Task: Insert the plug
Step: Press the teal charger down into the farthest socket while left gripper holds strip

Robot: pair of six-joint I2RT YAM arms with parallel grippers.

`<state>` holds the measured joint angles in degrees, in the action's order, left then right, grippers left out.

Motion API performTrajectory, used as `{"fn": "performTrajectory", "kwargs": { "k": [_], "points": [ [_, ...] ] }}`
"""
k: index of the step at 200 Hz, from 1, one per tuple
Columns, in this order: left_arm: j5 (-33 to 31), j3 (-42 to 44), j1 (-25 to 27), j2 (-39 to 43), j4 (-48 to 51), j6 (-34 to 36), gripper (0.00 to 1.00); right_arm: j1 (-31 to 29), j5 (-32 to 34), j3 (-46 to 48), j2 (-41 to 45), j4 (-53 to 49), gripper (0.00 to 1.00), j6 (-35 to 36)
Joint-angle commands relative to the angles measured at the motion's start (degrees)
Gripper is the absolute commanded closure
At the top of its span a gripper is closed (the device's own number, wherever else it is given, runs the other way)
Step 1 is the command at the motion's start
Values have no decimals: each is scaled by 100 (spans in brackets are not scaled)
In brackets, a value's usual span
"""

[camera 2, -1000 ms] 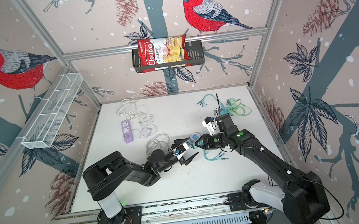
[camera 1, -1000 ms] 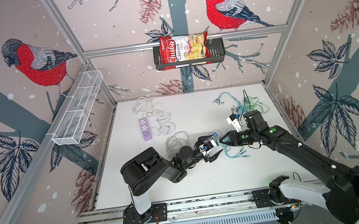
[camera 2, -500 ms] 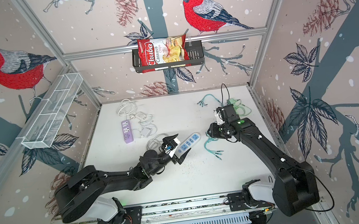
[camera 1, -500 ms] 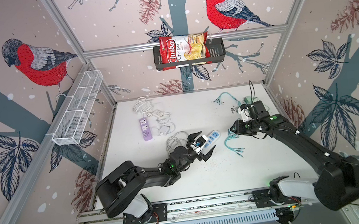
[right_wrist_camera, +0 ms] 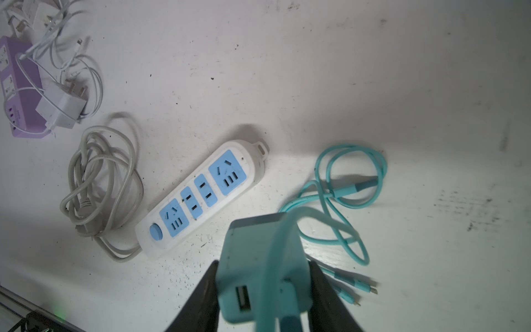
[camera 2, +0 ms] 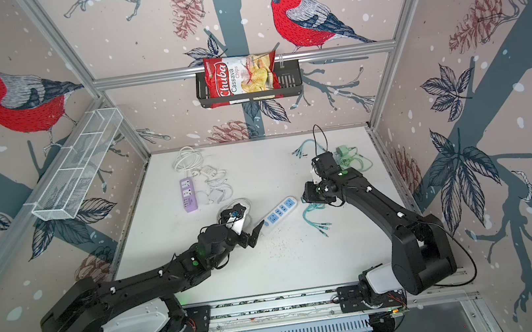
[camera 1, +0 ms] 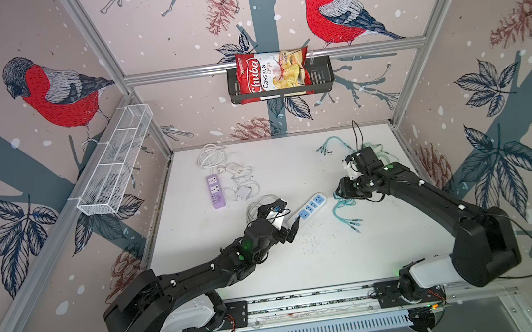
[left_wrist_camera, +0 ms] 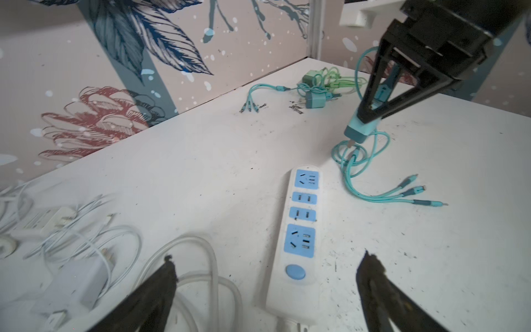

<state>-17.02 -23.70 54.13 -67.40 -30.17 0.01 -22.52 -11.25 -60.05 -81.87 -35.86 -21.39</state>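
In both top views a white bench is seen filling the lower middle of the frame, with the two black arms reaching in from the bottom edge. The left end effector is found just below the centre of the frame, at the switch end of a white power strip with blue sockets. In the left wrist view its fingers are spread wide to either side of that end and nothing is held between them. The right end effector is placed right of centre, just beyond the strip's other end. In the right wrist view it is clamped on the teal plug, a boxy charger with a USB port. The plug is kept apart from the strip, and no socket is occupied. The plug is held clear of the bench. A teal cable is looped on the bench below the right end effector, with its small connectors fanned toward the lower right. A coiled grey cord is lying left of the strip, and a purple power strip is set further to the upper left.
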Motion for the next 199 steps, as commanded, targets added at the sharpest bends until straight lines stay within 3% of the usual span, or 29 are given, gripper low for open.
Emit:
{"fn": "performTrajectory", "kwargs": {
  "k": [1, 76, 156, 199],
  "points": [
    [-432, 6, -16, -69, 204, -36, 4, -139, 279, -131, -170, 166, 76, -283],
    [83, -76, -257, -756, -257, 91, 4, -707, 521, -395, -551, 248, 76, -804],
    [215, 94, -265, -204, 79, 29, 4, -772, 753, -1197, -1278, -544, 83, 993],
    [300, 271, -262, 128, 94, -149, 4, -810, 752, -1389, -1441, -545, 82, 1289]
  ]
}}
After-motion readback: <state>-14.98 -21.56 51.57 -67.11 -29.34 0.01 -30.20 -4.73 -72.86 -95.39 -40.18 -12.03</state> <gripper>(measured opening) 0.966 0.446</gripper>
